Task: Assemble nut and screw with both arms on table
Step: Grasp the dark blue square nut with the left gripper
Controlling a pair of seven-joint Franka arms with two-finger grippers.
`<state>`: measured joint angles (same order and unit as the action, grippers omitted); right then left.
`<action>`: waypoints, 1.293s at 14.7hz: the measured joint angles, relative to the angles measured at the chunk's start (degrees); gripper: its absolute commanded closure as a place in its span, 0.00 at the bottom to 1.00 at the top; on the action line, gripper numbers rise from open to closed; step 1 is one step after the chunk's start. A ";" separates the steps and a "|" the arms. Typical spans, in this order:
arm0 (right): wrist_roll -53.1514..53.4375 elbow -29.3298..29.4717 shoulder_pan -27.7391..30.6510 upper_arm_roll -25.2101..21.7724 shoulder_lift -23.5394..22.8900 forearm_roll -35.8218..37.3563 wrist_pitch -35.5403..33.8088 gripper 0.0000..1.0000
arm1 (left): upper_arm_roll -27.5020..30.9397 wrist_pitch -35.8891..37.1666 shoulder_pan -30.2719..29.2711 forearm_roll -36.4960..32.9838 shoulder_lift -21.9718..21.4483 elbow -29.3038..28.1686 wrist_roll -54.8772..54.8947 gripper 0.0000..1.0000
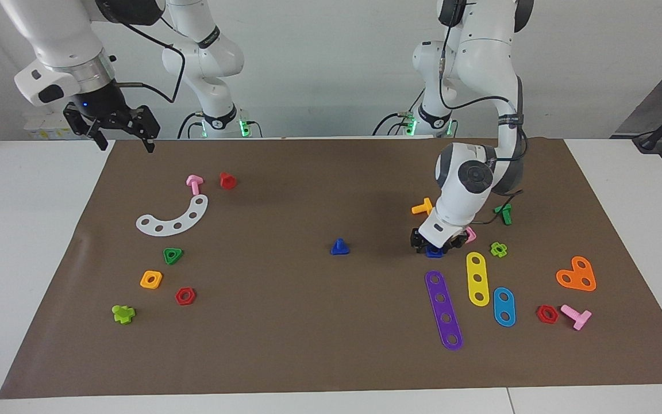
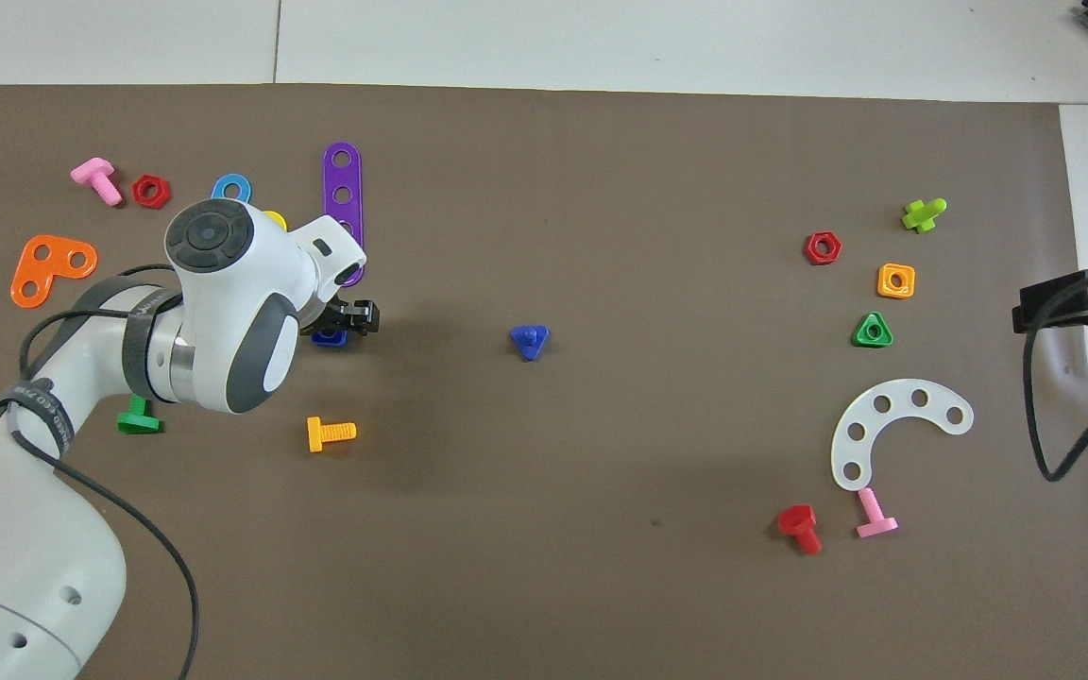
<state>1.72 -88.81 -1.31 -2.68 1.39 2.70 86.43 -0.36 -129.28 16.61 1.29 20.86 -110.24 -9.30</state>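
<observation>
The dark-blue square nut (image 1: 434, 252) lies on the brown mat (image 1: 308, 345) toward the left arm's end, partly covered in the overhead view (image 2: 328, 337). My left gripper (image 1: 435, 242) is low, right over the nut and close to it; it also shows in the overhead view (image 2: 348, 321). The dark-blue screw (image 1: 339, 247) stands head down, post up, at the mat's middle (image 2: 530, 340), with no gripper near it. My right gripper (image 1: 125, 138) is open and empty, raised over the mat's side edge at the right arm's end, where that arm waits.
Around the nut lie a purple strip (image 1: 443, 310), a yellow strip (image 1: 477, 278), a pink nut (image 1: 470, 234), an orange screw (image 1: 423, 207) and a green screw (image 1: 503, 213). At the right arm's end are a white curved strip (image 1: 174, 217), a green triangular nut (image 1: 173, 255) and an orange nut (image 1: 151, 279).
</observation>
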 measured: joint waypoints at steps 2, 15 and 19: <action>0.00 0.00 0.00 -0.01 0.00 0.00 0.00 0.00 | 0.35 0.00 0.00 -0.01 0.00 -0.01 0.00 0.28; 0.00 0.00 0.00 -0.01 0.00 0.00 0.00 0.00 | 0.80 0.35 -0.33 -0.11 -0.06 -0.42 1.15 0.42; 0.00 0.00 0.00 -0.01 0.00 0.00 0.00 0.00 | 0.84 0.66 -0.35 -0.11 -0.10 -0.44 1.47 0.53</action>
<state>1.72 -88.81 -1.31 -2.69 1.39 2.70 86.43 0.48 -128.62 16.27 1.18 20.76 -110.68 -7.83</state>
